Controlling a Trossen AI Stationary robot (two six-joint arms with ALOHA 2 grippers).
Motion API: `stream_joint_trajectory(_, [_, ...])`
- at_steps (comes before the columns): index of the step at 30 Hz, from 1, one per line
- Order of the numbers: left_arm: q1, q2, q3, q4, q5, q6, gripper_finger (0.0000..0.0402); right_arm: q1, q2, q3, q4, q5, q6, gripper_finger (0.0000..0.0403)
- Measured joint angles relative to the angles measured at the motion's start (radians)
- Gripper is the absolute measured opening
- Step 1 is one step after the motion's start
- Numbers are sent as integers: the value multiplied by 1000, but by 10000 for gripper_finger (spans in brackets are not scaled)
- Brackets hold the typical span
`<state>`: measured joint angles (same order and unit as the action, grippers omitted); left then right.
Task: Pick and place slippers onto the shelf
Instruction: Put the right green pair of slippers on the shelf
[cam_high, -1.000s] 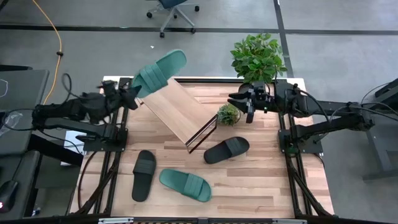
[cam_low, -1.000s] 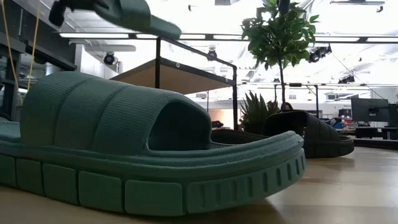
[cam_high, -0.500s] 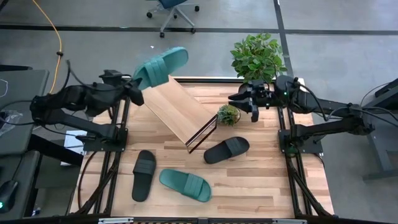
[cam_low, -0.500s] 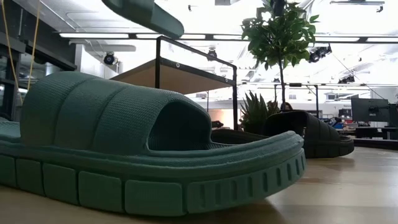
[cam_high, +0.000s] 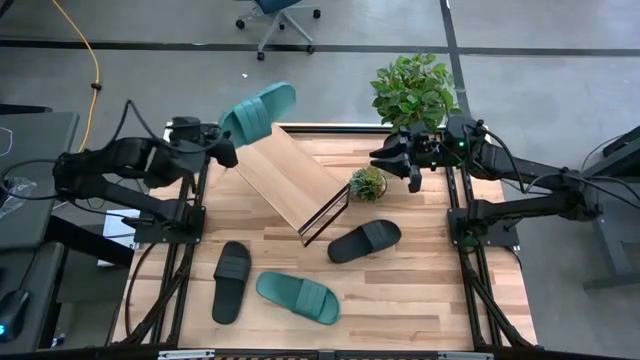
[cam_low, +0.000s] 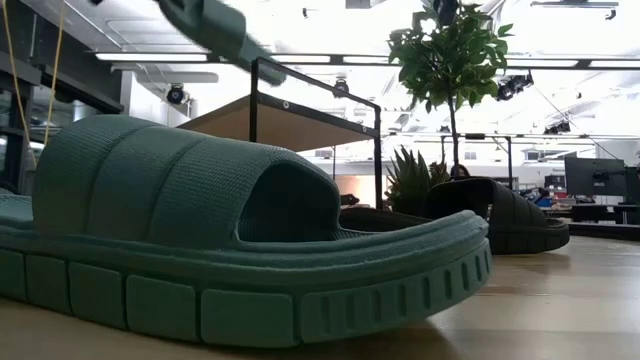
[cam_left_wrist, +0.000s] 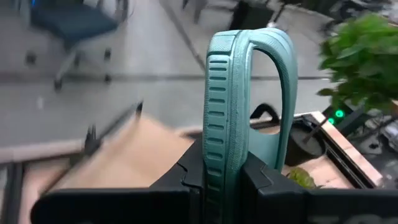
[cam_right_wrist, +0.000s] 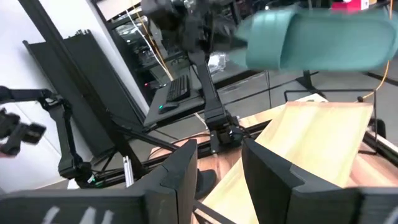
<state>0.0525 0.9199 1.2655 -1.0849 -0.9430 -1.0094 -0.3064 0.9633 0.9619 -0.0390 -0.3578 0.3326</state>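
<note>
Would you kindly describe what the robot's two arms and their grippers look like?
Both arms are dark, nearly black, jointed tubes with black cables trailing along them. The left gripper has two blocky matte-black fingers. The right gripper has the same flat, dark angular fingers; a small green light glows near the right arm's wrist.

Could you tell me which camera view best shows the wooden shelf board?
The high view: the slanted light-wood shelf board in its black wire frame shows whole. The low view shows its underside edge-on, the wrist views only part.
</note>
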Motion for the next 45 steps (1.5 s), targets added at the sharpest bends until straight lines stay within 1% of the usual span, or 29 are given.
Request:
stream_joint_trajectory(3, [0, -1, -53, -43, 43, -167, 26, -12, -6, 0, -2, 1, -21, 119])
stream_joint_trajectory(5, [-1, -6, -81, -42, 56, -221, 26, -12, -11, 0, -1, 2, -32, 119])
stream_joint_trajectory(8, [-1, -20, -105, -38, 40, -258, 26, -15, -16, 0, -3, 2, -46, 119])
stream_joint_trajectory(13, [-1, -93, -152, -40, 5, -279, 26, -17, -16, 0, -4, 6, -64, 119])
stream_joint_trajectory(16, [0, -154, -191, -10, 3, -275, 26, -24, -16, 0, -6, 5, -65, 119])
stream_joint_trajectory(22, [0, -235, -330, 184, 3, -233, 26, -43, -16, 0, -6, 4, -72, 119])
stream_joint_trajectory(26, [-1, -278, -459, 304, 5, -270, 26, -50, -16, 0, -6, 1, -71, 119])
stream_joint_trajectory(30, [-1, -330, -566, 387, -11, -309, 26, -50, -16, 0, -10, 1, -54, 119])
stream_joint_trajectory(36, [-1, -432, -659, 396, -12, -386, 26, -50, -16, 0, -21, 1, -42, 119])
stream_joint_trajectory(45, [0, -586, -726, 310, 76, -396, 26, -50, -16, 0, -21, 6, -42, 119])
